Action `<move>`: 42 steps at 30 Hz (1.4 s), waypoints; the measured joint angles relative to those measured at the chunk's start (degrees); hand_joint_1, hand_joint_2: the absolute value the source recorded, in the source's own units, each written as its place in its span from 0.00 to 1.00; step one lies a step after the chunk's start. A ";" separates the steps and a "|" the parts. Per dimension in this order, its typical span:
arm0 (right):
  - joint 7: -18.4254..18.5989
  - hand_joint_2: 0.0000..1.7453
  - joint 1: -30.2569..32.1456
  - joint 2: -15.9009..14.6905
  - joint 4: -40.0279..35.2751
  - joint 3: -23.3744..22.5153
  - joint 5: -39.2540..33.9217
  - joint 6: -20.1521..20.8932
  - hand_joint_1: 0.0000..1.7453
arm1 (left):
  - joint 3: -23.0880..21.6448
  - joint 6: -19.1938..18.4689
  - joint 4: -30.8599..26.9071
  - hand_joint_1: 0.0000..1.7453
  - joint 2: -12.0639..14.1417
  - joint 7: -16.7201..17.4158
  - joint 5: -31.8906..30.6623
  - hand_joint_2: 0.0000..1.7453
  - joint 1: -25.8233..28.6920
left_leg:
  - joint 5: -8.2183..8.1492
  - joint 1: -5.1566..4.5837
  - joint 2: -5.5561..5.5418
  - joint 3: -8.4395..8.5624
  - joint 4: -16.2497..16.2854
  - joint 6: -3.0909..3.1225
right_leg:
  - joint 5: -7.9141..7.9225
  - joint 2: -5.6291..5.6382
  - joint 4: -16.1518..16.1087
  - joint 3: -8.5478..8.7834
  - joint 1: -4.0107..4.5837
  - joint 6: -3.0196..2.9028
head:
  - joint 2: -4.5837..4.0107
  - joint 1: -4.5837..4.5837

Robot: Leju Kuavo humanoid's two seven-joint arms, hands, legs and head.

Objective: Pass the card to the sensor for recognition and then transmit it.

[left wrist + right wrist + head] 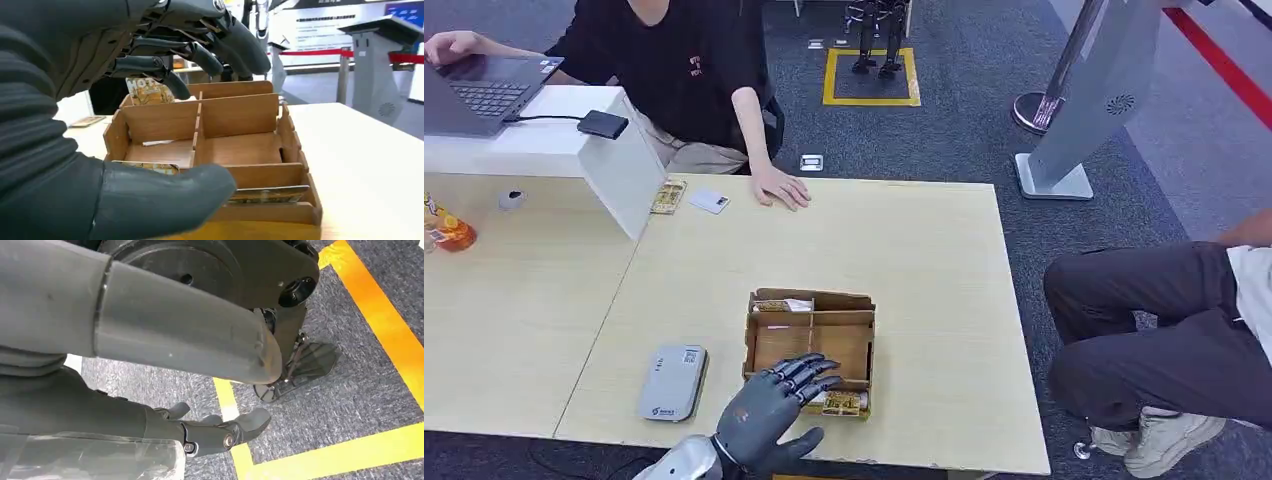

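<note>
So progress-wise I'd say this is barely off the starting line. The left robot hand (769, 405) is at the near edge of the bench (924, 250), hovering over the near-left part of the wooden divider box (810, 350), fingers spread apart and nothing in them as far as I can see. In the left wrist view the fingers (200, 50) sit above the compartments and the thick thumb (160, 200) is down at the near wall, so it looks like it's lining up for a grab, not holding yet.

The card I think it's going for (842, 402) is in the narrow front slot of the box, just beside the hand; the wrist view shows it standing upright there (267, 194). There's another card standing in the far-left compartment (149, 91) too, so can't be 100% sure which one is the target.

The grey sensor pad (672, 382) sits near the front edge, left of the box, with nothing on it. So pick, scan and hand-over all look still to do.

The right robot hand (215, 432) hangs down over the floor, fingers loosely apart, holding nothing.

At the far edge a person's hand (781, 187) rests on the bench, near a white card (708, 201), probably the one who receives it
</note>
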 joint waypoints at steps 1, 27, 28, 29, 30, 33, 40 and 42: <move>0.00 0.00 0.00 0.00 0.02 0.00 0.00 -0.07 0.00 | -0.04 0.17 0.18 0.29 -0.11 0.52 -0.72 1.00 -0.12 | 0.00 0.00 0.00 0.00 0.00 0.00 | 0.00 0.00 0.00 0.00 0.00 0.00 | 0.00 0.02; 0.00 0.00 0.00 -0.02 0.20 0.18 0.09 -0.33 0.00 | -1.03 0.85 3.96 0.27 -0.04 6.32 -10.82 1.00 -2.44 | 0.00 0.00 0.00 0.00 0.00 0.00 | 0.01 0.00 0.00 0.00 0.00 0.00 | 0.00 0.00; 0.00 0.00 0.00 -0.02 0.20 0.17 0.09 -0.33 0.00 | -1.03 0.85 3.96 0.26 0.00 6.41 -11.02 1.00 -2.43 | 0.00 0.00 0.00 -0.01 0.00 0.00 | 0.01 0.00 0.00 0.00 0.00 0.00 | 0.00 0.00; 0.00 0.00 0.00 -0.02 0.20 0.18 0.09 -0.33 0.00 | -1.03 0.85 3.98 0.27 0.02 6.43 -11.24 1.00 -2.43 | 0.00 0.00 0.00 0.00 0.00 0.00 | 0.01 0.00 0.00 0.00 0.00 0.00 | 0.00 0.00; 0.00 0.00 0.00 -0.02 0.20 0.17 0.09 -0.33 0.00 | -1.03 0.85 4.02 0.27 0.06 6.43 -11.32 1.00 -2.44 | 0.00 0.00 0.00 0.00 0.00 0.00 | 0.01 0.00 0.00 0.00 0.00 0.00 | 0.00 0.00; 0.00 0.00 0.00 -0.02 0.20 0.18 0.09 -0.33 0.00 | -1.05 0.74 4.11 0.27 0.24 6.39 -11.56 1.00 -2.54 | 0.00 0.00 0.00 0.00 0.00 0.00 | 0.01 0.00 0.00 0.00 0.00 0.00 | 0.00 0.00; -0.02 0.00 -0.01 -0.02 0.20 0.31 0.09 -0.39 0.00 | -1.73 -0.74 4.33 0.27 1.05 5.66 -12.02 1.00 -3.79 | 0.01 0.00 0.00 0.00 0.00 -0.01 | 0.01 0.00 0.01 0.01 0.00 0.00 | 0.00 0.00; -0.02 0.00 -0.02 -0.02 0.28 0.39 0.09 -0.42 0.00 | -2.01 -1.55 4.35 0.27 1.46 5.55 -12.20 1.00 -4.26 | 0.01 0.00 0.00 0.00 0.00 -0.01 | 0.01 0.00 0.01 0.00 0.00 0.00 | 0.00 0.00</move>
